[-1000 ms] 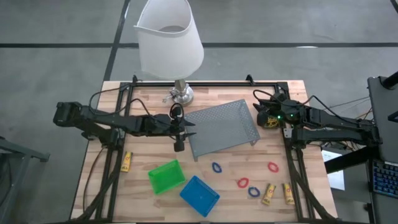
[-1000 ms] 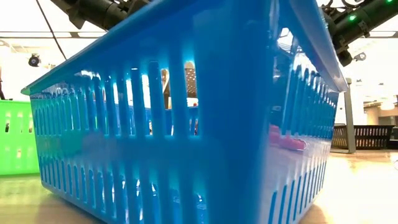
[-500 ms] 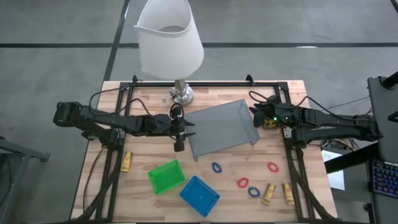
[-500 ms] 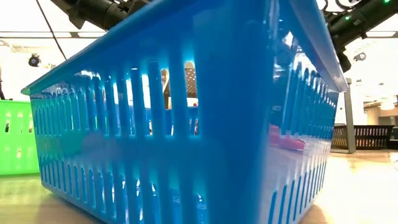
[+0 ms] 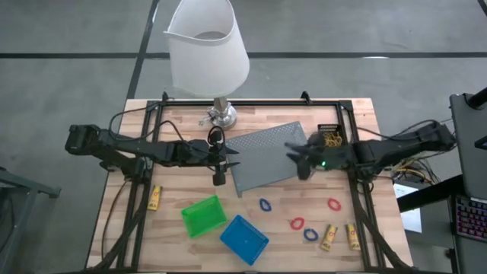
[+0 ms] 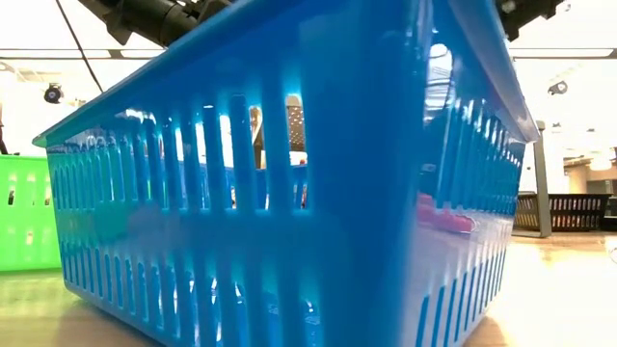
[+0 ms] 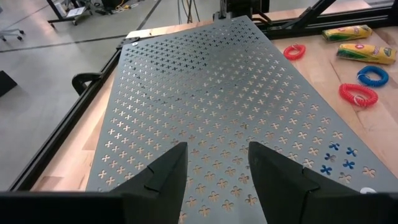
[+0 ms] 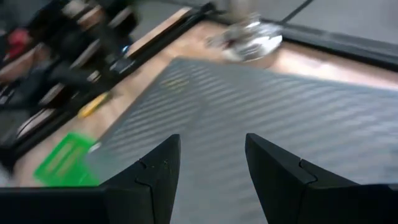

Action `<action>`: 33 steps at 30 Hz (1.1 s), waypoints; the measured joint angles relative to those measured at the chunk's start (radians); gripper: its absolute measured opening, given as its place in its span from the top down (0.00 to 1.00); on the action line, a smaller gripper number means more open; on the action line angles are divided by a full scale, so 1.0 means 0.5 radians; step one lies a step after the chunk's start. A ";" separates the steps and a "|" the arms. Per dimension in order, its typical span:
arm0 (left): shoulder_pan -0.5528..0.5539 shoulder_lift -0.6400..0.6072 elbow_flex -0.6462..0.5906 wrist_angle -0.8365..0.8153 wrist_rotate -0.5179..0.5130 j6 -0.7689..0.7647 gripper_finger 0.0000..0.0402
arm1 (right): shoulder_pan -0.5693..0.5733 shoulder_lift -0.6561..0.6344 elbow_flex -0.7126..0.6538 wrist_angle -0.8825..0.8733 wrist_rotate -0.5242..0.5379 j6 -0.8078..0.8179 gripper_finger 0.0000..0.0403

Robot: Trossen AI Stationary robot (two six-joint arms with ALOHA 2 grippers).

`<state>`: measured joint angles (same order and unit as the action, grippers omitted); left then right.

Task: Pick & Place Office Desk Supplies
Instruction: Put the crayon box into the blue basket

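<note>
1. Step: judged a reach; nothing is carried yet. Right gripper (image 5: pixel 298 158) hangs over the grey tray's (image 5: pixel 262 146) right end, fingers spread, empty. Left gripper (image 5: pixel 221 163) waits at the tray's left end, fingers spread, empty.
2. Next: likely a descent to the loose supplies.
3. Loops (image 5: pixel 296 223) and yellow sticks (image 5: pixel 329 236) lie on the counter (image 5: pixel 365 114), right front.
4. Green bin (image 5: pixel 203 215), blue bin (image 5: pixel 244 237): seemingly empty.
5. Black bin (image 5: pixel 329 136): rubber bands inside.
</note>
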<state>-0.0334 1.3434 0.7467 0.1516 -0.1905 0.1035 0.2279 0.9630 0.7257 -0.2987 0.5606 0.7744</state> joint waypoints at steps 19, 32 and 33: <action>0.000 0.000 0.000 -0.001 0.000 -0.001 0.57 | 0.404 0.746 0.819 -0.847 0.700 0.159 0.58; 0.000 0.000 0.000 -0.001 0.000 -0.001 0.57 | 0.504 0.807 0.863 -1.104 0.943 0.654 0.64; 0.000 0.000 0.000 -0.001 0.000 -0.001 0.57 | 0.525 0.807 0.863 -1.098 0.923 0.651 0.64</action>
<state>-0.0334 1.3434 0.7467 0.1513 -0.1905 0.1028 0.4905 1.3663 1.1572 -0.8477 1.0218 1.1001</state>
